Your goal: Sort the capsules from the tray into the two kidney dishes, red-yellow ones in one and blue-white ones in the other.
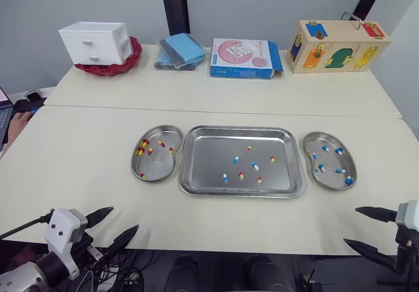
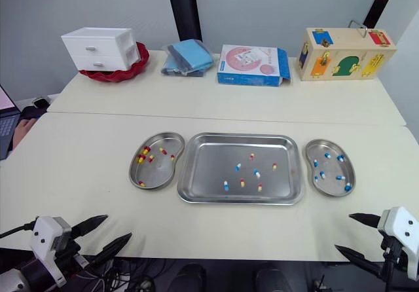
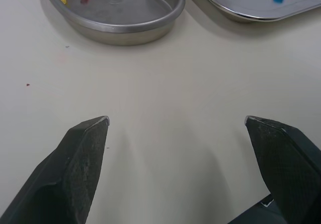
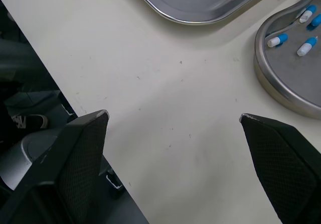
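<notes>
A pale table (image 1: 78,148) takes up most of the scene, and along its far edge stand a wooden latch box (image 1: 339,46), a white drawer unit (image 1: 95,43) resting in a red bowl (image 1: 124,64), a pink and blue carton (image 1: 242,58) and a stack of folded blue cloths (image 1: 180,50). At the middle of the table lies the rectangular steel tray (image 1: 209,158), with one kidney dish on each side of it. The left kidney dish (image 1: 160,166) sits just beside the tray's left rim and the right kidney dish (image 1: 329,160) just beside its right rim. The left gripper (image 1: 124,218) hovers over the near edge of the table in front of the left dish, its two black fingers spread wide and holding nothing. The right gripper (image 1: 351,225) hangs at the near right edge, likewise spread and empty. Several capsules of both kinds lie scattered around the middle of the tray, among them a red-yellow capsule (image 1: 241,175) and a blue-white capsule (image 1: 225,178). The left dish holds a group of red-yellow capsules (image 1: 141,151), and the right dish holds blue-white capsules (image 1: 321,167).
</notes>
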Robot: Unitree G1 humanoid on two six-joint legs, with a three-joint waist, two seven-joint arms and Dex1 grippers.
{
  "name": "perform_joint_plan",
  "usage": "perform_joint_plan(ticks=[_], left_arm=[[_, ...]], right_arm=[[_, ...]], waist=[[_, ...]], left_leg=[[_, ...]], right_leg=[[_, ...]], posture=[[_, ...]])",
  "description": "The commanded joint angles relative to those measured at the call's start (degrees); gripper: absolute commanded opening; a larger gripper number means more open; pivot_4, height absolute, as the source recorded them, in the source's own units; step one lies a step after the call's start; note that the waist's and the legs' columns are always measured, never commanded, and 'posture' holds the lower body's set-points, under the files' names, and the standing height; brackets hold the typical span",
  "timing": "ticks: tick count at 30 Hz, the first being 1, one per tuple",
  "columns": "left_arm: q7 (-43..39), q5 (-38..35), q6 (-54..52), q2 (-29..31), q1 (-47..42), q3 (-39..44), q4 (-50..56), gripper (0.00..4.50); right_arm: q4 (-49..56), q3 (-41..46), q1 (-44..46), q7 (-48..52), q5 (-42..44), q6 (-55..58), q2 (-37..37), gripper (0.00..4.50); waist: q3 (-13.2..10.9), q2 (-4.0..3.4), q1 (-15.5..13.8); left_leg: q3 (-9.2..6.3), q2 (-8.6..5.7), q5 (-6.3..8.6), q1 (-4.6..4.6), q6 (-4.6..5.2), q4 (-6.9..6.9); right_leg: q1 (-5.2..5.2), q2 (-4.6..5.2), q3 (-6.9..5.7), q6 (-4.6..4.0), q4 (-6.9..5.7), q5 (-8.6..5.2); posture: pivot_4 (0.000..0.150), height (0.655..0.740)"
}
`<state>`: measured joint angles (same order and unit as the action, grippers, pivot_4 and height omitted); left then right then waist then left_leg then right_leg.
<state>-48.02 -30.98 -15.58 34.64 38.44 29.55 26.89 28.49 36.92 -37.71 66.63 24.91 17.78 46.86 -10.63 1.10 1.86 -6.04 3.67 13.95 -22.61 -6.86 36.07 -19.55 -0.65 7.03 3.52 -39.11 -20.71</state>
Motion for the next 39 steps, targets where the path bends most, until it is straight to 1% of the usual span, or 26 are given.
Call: perform_joint_plan(ticks=[1, 4, 7, 11, 14, 17, 21, 24, 27, 32, 35, 37, 39], left_arm=[[0.5, -0.9, -0.8, 0.5, 0.3, 2.3, 2.4, 4.5], [-1.7, -1.2, -0.5, 2.3, -1.6, 1.6, 3.1, 4.5], [-6.3, -0.9, 1.2, 5.1, -3.6, -0.9, 3.5, 4.5], [-7.4, -2.7, 0.2, 6.1, -10.3, -4.3, 3.5, 4.5], [-8.7, -2.9, 0.8, 5.5, -15.3, -8.5, 3.7, 4.5], [-10.5, -1.3, 3.5, 4.5, -18.2, -12.7, 2.3, 4.5], [-11.6, 0.0, 6.0, 3.5, -20.5, -16.0, -0.4, 4.5], [-11.7, 0.5, 7.1, 3.0, -21.1, -16.8, -1.9, 4.5], [-12.1, 0.9, 8.2, 2.7, -20.9, -17.3, -3.0, 4.5], [-10.9, 1.0, 7.8, 2.6, -21.7, -18.3, -2.3, 4.5], [-10.7, 0.7, 7.4, 2.8, -22.3, -18.5, -2.1, 4.5], [-10.7, 0.6, 7.2, 3.0, -22.6, -18.5, -2.0, 4.5], [-10.7, 0.5, 7.1, 3.2, -22.6, -18.4, -2.1, 4.5]], right_arm=[[1.0, 0.4, -0.3, -0.2, -0.2, -0.7, -0.1, 4.4], [1.3, 0.0, -0.4, -0.4, -0.3, -0.6, -0.2, 4.4], [2.1, -0.2, -0.7, -0.7, -0.3, -0.3, -0.6, 4.4], [3.6, -0.6, -1.1, -1.5, -0.1, 0.0, -1.5, 4.4], [4.9, -1.5, -1.0, -2.4, -0.1, 0.3, -2.1, 4.4], [6.0, -2.5, -1.3, -3.1, -0.1, 0.5, -2.8, 4.4], [7.3, -2.5, -2.5, -3.5, 0.1, 0.4, -3.5, 4.4], [8.7, -2.4, -3.6, -3.1, 0.5, 0.2, -3.7, 4.4], [12.6, -3.5, -2.9, -3.7, 2.4, 2.1, -2.9, 4.4], [19.5, -10.1, 8.2, -10.5, 9.0, 10.6, -0.4, 4.4], [21.1, -17.3, 18.1, -16.5, 11.9, 17.8, 0.6, 4.4], [21.4, -23.2, 25.6, -21.4, 12.7, 23.3, 0.2, 4.4], [21.1, -27.6, 30.9, -24.9, 12.8, 27.9, -0.2, 4.4]], waist=[[0.0, 0.0, 0.0], [0.0, 0.0, 0.0], [0.0, 0.0, 0.0], [0.0, -0.07, -0.1], [0.0, -0.07, -0.1], [0.1, -0.11, -0.1], [0.1, -0.13, 0.0], [0.1, -0.14, -0.1], [0.1, -0.16, 0.0], [0.1, -0.14, 0.0], [0.1, -0.14, 0.0], [0.1, -0.12, 0.0], [0.1, -0.13, 0.0]], left_leg=[[0.0, 0.0, 0.0, 0.0, 0.0, 0.0], [-0.01, 0.0, 0.0, 0.01, 0.0, 0.0], [-0.01, 0.0, 0.0, 0.03, 0.0, 0.0], [-0.01, -0.01, 0.0, 0.04, 0.0, 0.0], [-0.03, 0.0, 0.0, 0.11, 0.0, 0.0], [-0.03, 0.0, 0.0, 0.14, 0.0, 0.0], [-0.04, 0.02, 0.0, 0.17, 0.0, -0.01], [-0.03, 0.0, 0.0, 0.18, 0.0, 0.0], [-0.03, 0.01, 0.0, 0.19, 0.0, 0.0], [-0.03, 0.01, 0.0, 0.24, 0.0, 0.03], [-0.05, 0.01, 0.0, 0.24, 0.01, 0.03], [-0.07, 0.01, -0.01, 0.23, 0.0, 0.03], [-0.08, 0.0, -0.01, 0.21, 0.0, 0.03]], right_leg=[[0.0, 0.0, -0.01, 0.0, 0.0, 0.0], [0.01, 0.0, -0.02, 0.0, 0.0, 0.0], [0.03, 0.0, -0.03, 0.0, 0.0, 0.0], [0.07, 0.01, -0.03, 0.01, 0.03, 0.01], [0.17, 0.0, -0.05, 0.01, 0.03, 0.01], [0.19, 0.0, -0.04, 0.01, 0.03, 0.02], [0.21, -0.01, -0.05, 0.01, 0.02, 0.02], [0.24, 0.0, -0.04, 0.01, 0.03, 0.02], [0.24, 0.0, -0.04, 0.01, 0.02, 0.02], [0.29, 0.0, -0.02, 0.04, 0.02, 0.04], [0.3, -0.01, -0.03, 0.04, 0.02, 0.05], [0.29, -0.01, -0.06, 0.04, 0.01, 0.05], [0.27, 0.0, -0.05, 0.03, 0.01, 0.05]], posture=[[0.15, 0.74], [0.15, 0.74], [0.15, 0.74], [0.15, 0.74], [0.15, 0.74], [0.15, 0.74], [0.15, 0.74], [0.15, 0.74], [0.15, 0.74], [0.15, 0.74], [0.15, 0.74], [0.15, 0.74], [0.15, 0.74]])
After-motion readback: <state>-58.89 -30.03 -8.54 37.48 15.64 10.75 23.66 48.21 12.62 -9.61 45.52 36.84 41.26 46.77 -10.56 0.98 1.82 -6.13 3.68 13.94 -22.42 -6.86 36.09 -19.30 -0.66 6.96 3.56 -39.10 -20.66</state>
